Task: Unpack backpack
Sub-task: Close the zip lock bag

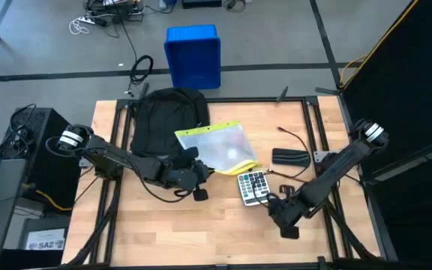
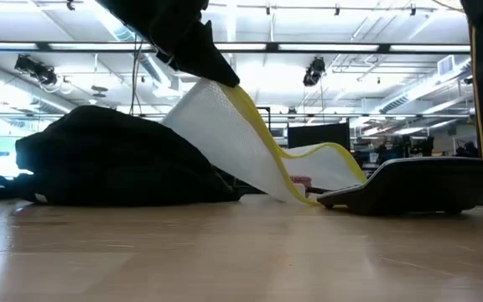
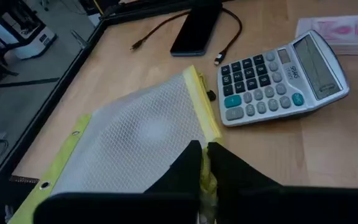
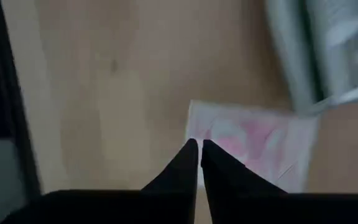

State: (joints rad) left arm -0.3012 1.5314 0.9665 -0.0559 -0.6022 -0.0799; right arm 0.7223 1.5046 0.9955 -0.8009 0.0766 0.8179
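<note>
Left wrist view showed the left gripper (image 3: pixel 204 155) clamped on the yellow edge of a mesh pouch (image 3: pixel 135 137), evidently lifted clear of the backpack (image 1: pixel 167 116) at the table's far side, its contents unseen, while the right gripper (image 4: pixel 199 155) was pressed together, empty.

The wooden tabletop (image 1: pixel 163 225) carried the black backpack (image 1: pixel 167 120) at its far side. A yellow-edged mesh pouch (image 1: pixel 216 146) lay beside it, then a calculator (image 1: pixel 252 186), a pink packet (image 3: pixel 337 29) and a flat black device (image 1: pixel 289 157) with its cable (image 1: pixel 295 139).
</note>
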